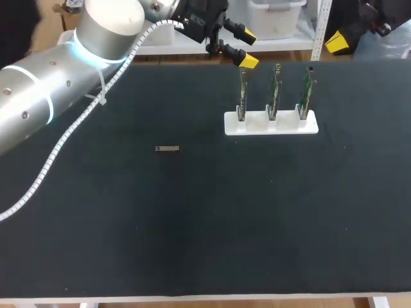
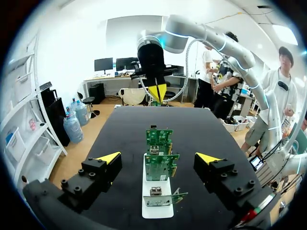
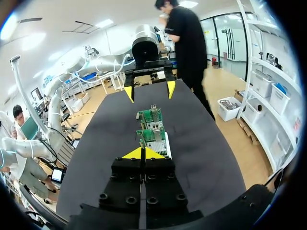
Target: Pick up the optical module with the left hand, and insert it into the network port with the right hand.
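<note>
Your tabletop (image 1: 192, 244) carries a white stand (image 1: 271, 123) that keeps the network port boards (image 1: 274, 90) upright, probably for insertion. Above its far left end your left pincer (image 1: 244, 46) hangs wide and empty. Your right pincer (image 3: 142, 153) sits closed, far right. The optical module (image 1: 167, 149) lies flat, left of the stand.

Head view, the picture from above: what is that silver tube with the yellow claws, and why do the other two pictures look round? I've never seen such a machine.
The silver tube is the robot's left arm. That picture comes from a camera above and behind the robot, looking down on the black table. The two round pictures come from cameras on each arm's wrist, looking out along its fingers. The left gripper, the yellow-tipped claw, hangs open near the table's far edge and holds nothing. The right gripper is shut and also empty. On the table, three green circuit boards stand upright in a white holder. A small metal optical module lies alone, apart from both grippers.
</note>
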Robot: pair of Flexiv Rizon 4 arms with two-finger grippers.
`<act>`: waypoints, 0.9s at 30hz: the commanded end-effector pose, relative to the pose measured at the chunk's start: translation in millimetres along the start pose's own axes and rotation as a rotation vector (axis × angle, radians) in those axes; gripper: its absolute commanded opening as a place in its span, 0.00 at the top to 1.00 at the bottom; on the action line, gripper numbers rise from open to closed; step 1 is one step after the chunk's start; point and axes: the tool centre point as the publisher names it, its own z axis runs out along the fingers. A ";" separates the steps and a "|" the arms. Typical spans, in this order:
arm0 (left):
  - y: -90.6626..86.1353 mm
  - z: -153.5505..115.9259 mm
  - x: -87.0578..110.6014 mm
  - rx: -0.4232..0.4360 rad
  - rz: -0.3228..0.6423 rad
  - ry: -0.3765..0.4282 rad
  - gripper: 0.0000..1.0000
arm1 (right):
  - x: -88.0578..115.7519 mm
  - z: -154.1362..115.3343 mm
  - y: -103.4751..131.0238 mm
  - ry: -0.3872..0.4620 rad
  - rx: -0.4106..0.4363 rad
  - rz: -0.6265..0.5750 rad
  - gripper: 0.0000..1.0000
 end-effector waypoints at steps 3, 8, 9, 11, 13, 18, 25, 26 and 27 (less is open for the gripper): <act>-2.5 -0.2 0.5 -0.005 0.001 0.000 0.00 | 3.1 -7.8 -6.3 -0.007 -0.151 0.003 1.00; -2.5 -0.2 0.5 -0.005 0.001 0.000 0.00 | 4.6 -8.5 -5.8 -0.011 -0.150 0.004 1.00; -2.5 -0.2 0.5 -0.005 0.001 0.000 0.00 | 4.7 -8.5 -5.8 -0.012 -0.150 0.003 1.00; -2.5 -0.2 0.5 -0.005 0.001 0.000 0.00 | 4.8 -8.5 -5.9 -0.012 -0.152 0.002 1.00; -2.5 -0.2 0.5 -0.005 0.001 0.000 0.00 | 4.9 -8.6 -6.5 -0.013 -0.152 0.001 1.00; -2.5 -0.2 0.5 -0.005 0.001 0.000 0.00 | 4.8 -8.7 -7.9 -0.008 -0.159 0.004 1.00; -2.5 -0.2 0.5 -0.005 0.001 0.000 0.00 | 4.3 -7.8 -8.1 0.009 -0.148 0.020 0.00; -2.5 -0.2 0.5 -0.005 0.001 0.000 0.00 | 4.3 -7.8 -8.1 0.009 -0.148 0.020 0.00; -2.5 -0.2 0.5 -0.005 0.001 0.000 0.00 | 4.3 -7.8 -8.1 0.009 -0.148 0.020 0.00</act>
